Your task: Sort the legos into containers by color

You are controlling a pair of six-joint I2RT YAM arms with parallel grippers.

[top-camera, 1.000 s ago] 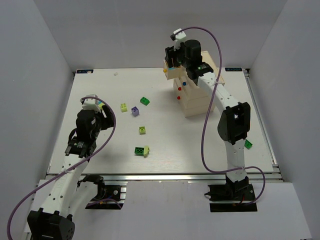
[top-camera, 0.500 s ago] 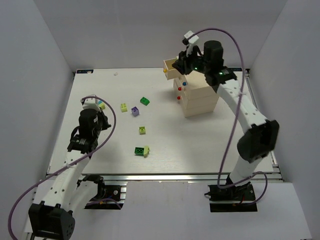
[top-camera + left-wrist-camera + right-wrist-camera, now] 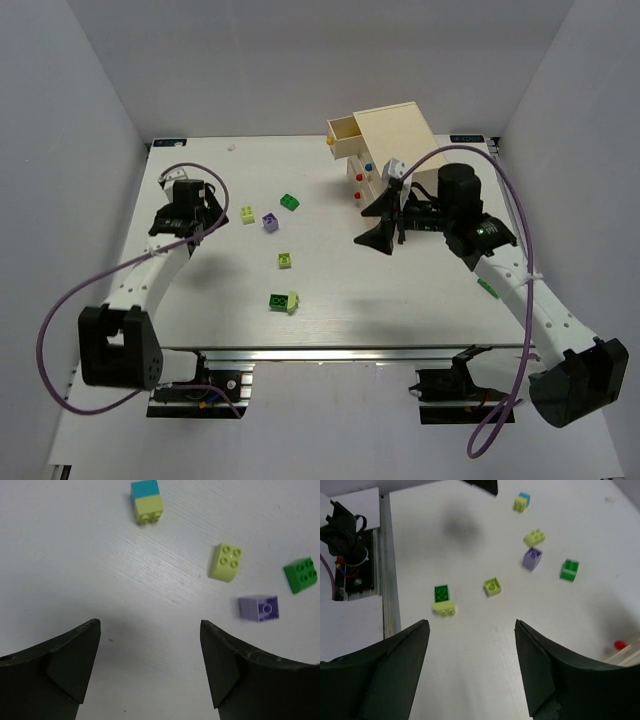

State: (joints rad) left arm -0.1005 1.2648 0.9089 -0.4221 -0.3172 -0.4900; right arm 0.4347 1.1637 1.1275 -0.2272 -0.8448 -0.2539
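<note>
Both tools gape wide and empty, the left tool [image 3: 149, 626] hovering near the blue-and-yellow-green stack [image 3: 146, 501] and the right tool [image 3: 471, 625] facing the legos [image 3: 270, 222] scattered mid-worktop [image 3: 200, 300], while the top drawer [image 3: 342, 132] of the cream chest [image 3: 400, 130] stands pulled out, seemingly to receive bricks.

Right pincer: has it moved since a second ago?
Yes. The right pincer has left the open top drawer and come nearer, now in front of the chest.
</note>
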